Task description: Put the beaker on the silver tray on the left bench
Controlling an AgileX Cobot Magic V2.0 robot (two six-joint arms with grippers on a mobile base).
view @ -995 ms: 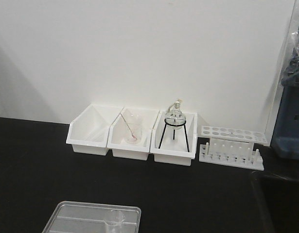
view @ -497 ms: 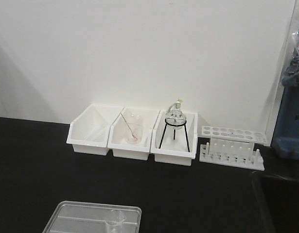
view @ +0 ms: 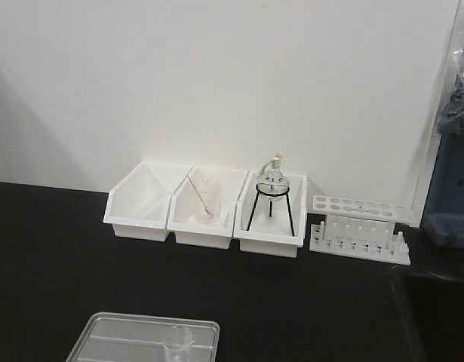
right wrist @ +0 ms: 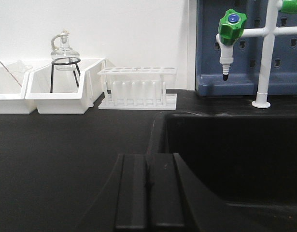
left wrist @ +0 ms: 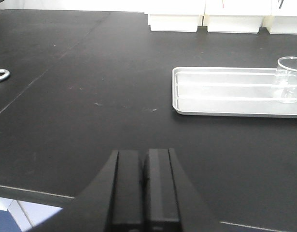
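While beaker (left wrist: 289, 79) sits on silver tray (left wrist: 225, 92), perhaps upright

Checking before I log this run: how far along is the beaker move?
Looks done: the beaker stands upright inside the silver tray on the black bench. Nothing in hand: the left gripper and right gripper are both shut and empty, clear of the tray. Nothing visible is left to do.
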